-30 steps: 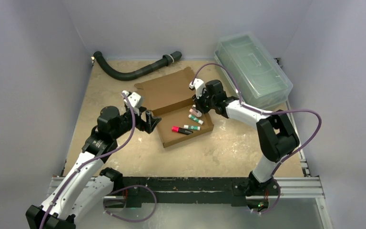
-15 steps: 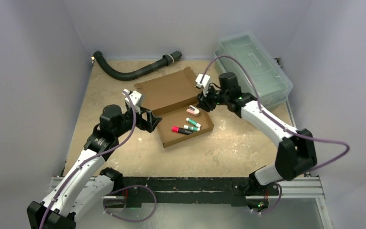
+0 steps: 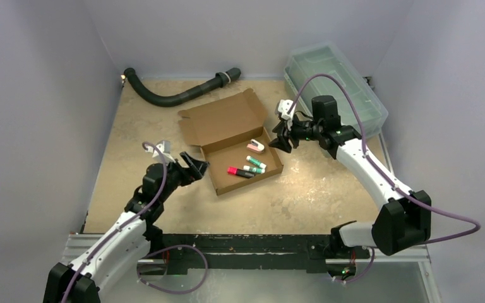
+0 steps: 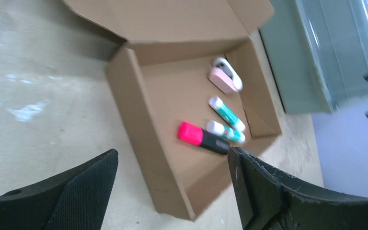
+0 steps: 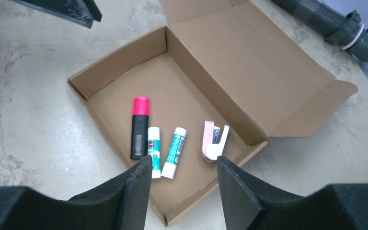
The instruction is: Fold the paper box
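Top external view, contents of the sandy surface (image 3: pixel 303 196), as listed.

1. Paper box (image 3: pixel 222 123): plain brown corrugated cardboard, unprinted, lying open at the middle of the surface. The shallow tray sits on the near side with its four walls upright. The lid is laid back toward the far wall, hinged along the tray's far wall, with its end flaps tilted up.

2. Tray contents, all lying flat on the tray floor toward its right end:
- one marker (image 5: pixel 139 127), pink cap, black body
- two glue sticks (image 5: pixel 175 148), white with green labels, side by side just beside the marker
- one small pink and white stapler (image 5: pixel 214 141), set a little apart from the glue sticks and nearest the lid hinge

3. Left fingers (image 4: pixel 76 191): black, spread wide, nothing between them. They hang off the tray's left wall, close to the cardboard but apart from it. The left wrist view looks across the tray through the gap.

4. Right fingers (image 5: pixel 134 191): black, parted, nothing between them. They hang off the box's right side, near where lid and tray meet, clear of the cardboard. The right wrist view looks down on the whole open box.

5. Black ribbed hose (image 3: pixel 177 96): curved along the far edge, left of centre, well apart from the box.

6. Clear greenish bin (image 3: pixel 335 88): lidded, at the far right corner, behind the right arm.
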